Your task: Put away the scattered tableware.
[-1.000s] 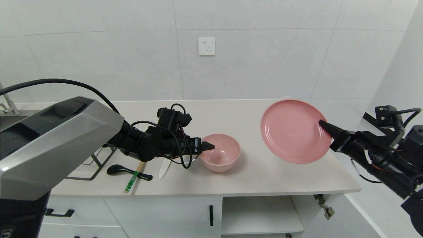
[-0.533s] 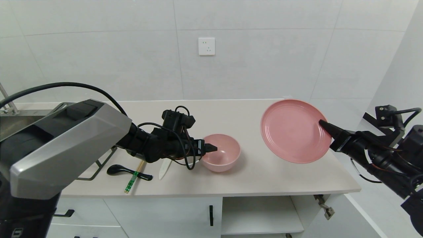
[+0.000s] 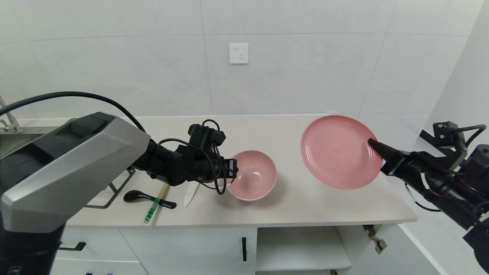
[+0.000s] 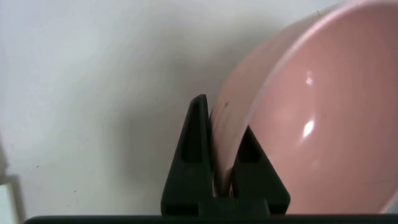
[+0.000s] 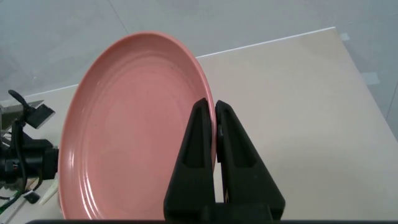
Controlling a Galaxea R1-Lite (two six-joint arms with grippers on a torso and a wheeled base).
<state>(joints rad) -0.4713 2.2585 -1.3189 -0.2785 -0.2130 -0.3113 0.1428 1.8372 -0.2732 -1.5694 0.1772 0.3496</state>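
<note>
A pink bowl (image 3: 252, 179) rests tilted on the counter (image 3: 305, 206), its opening turned toward me. My left gripper (image 3: 232, 172) is shut on the bowl's left rim; in the left wrist view the rim (image 4: 233, 134) sits pinched by the gripper (image 4: 222, 149). A pink plate (image 3: 338, 151) is held tilted on edge over the counter's right end. My right gripper (image 3: 372, 144) is shut on the plate's right rim, seen in the right wrist view as the gripper (image 5: 216, 134) clamped on the plate (image 5: 130, 124).
A black spoon (image 3: 147, 197), chopsticks (image 3: 154, 204) and a white knife (image 3: 190, 194) lie near the counter's front left. A wire rack (image 3: 109, 189) stands to the left of them. An open cabinet shelf (image 3: 301, 252) lies below the counter at right. A sink edge (image 3: 11, 130) sits far left.
My left gripper has closed on the bowl's left rim, tipping the bowl on the counter so its opening faces me. The right arm and plate have stayed still.
</note>
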